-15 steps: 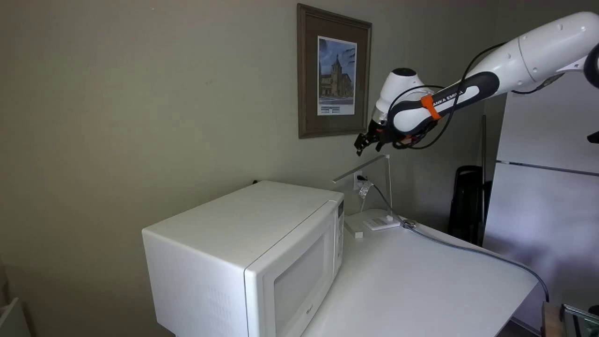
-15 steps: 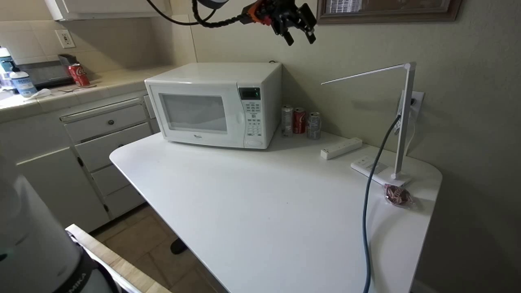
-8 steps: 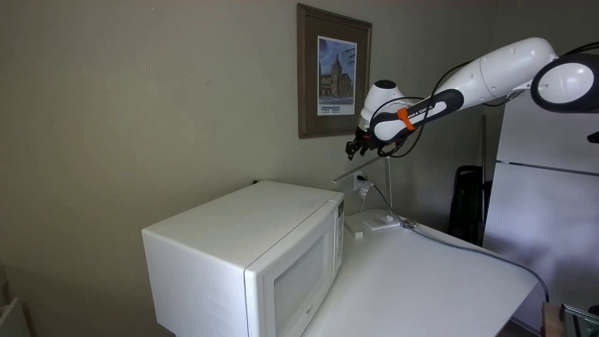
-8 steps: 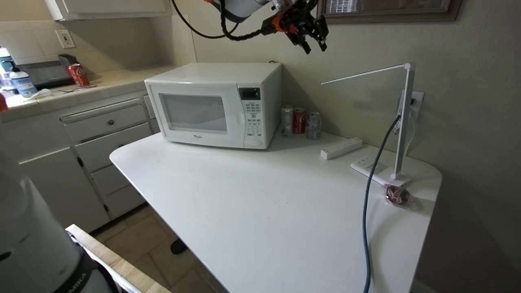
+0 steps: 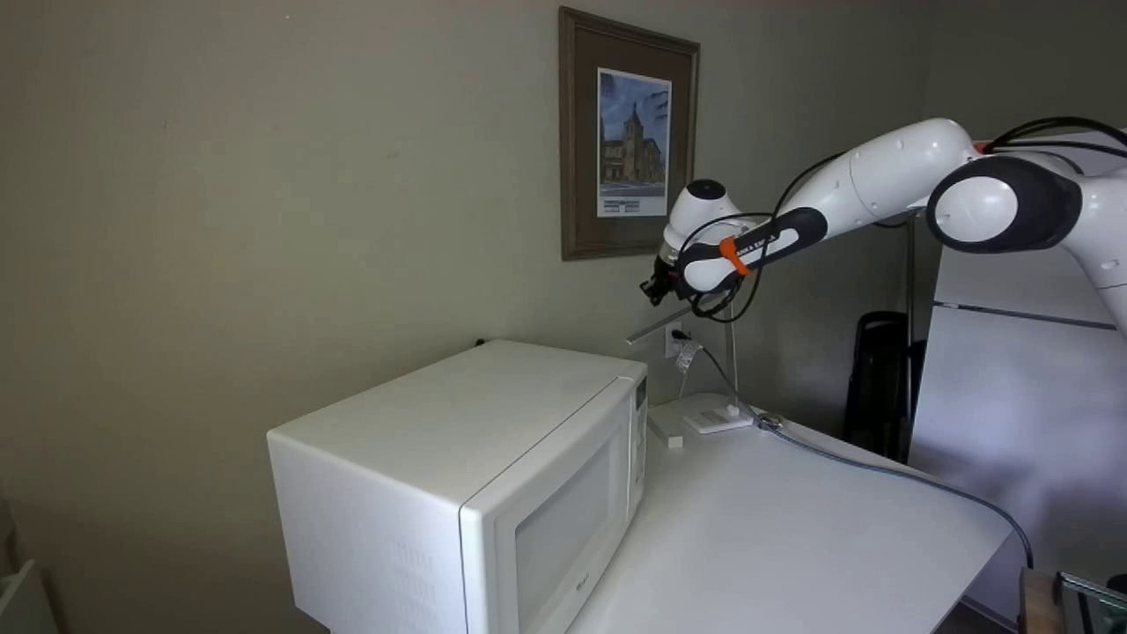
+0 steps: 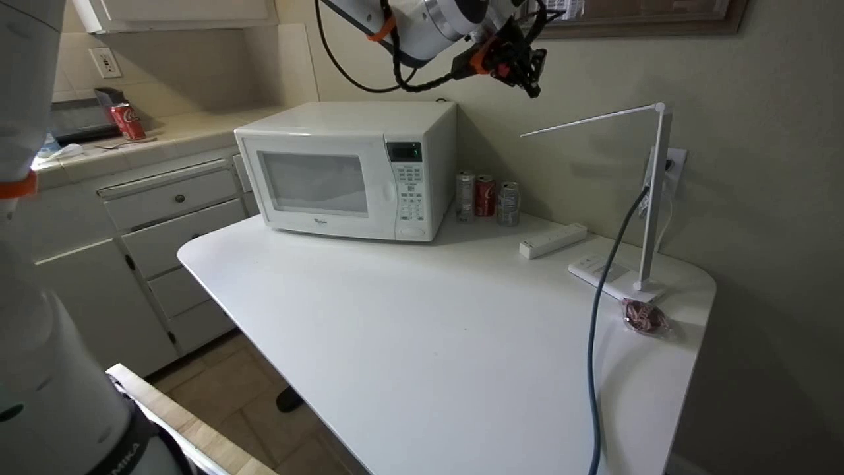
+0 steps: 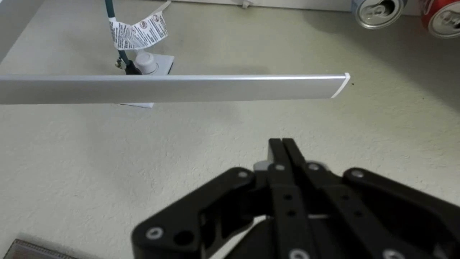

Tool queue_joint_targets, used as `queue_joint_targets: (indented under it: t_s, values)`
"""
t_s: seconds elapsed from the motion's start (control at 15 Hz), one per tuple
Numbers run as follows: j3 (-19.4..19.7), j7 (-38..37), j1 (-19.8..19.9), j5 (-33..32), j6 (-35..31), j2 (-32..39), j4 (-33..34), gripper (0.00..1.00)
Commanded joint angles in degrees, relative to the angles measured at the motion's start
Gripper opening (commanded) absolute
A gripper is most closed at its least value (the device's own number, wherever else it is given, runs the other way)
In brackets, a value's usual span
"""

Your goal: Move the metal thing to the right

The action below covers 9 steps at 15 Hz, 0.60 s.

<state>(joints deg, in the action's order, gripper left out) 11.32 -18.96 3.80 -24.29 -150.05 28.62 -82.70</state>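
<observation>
Our pincer [image 7: 282, 140] is pressed together, empty; below it, apart, lies the bar [image 7: 172, 89] of the metal desk lamp [image 6: 658, 171], crosswise to our reach, its post [image 6: 651, 231] at the rounded wall-side corner of the bench [image 6: 422, 330]; beside the post, the blue-grey cord [image 6: 591, 343] could snag us; cans [image 6: 485, 196], then microwave [image 6: 346, 171], line the wall edge.

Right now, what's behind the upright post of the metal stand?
In an exterior view, a white wall outlet with a dark plug shows just behind the metal stand's upright post. The post covers part of the outlet; what's on that part can't be seen.
</observation>
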Motion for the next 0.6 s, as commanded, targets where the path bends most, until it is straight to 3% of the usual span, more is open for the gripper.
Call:
queue_joint_targets:
  t_s: [0.0,0.53]
  values:
    - [2.74,-0.29,-1.42,0.85,-3.87,5.76,5.1,0.0]
    - [4.75,0.59,-1.95,3.0,-3.98,11.1,8.82,0.0]
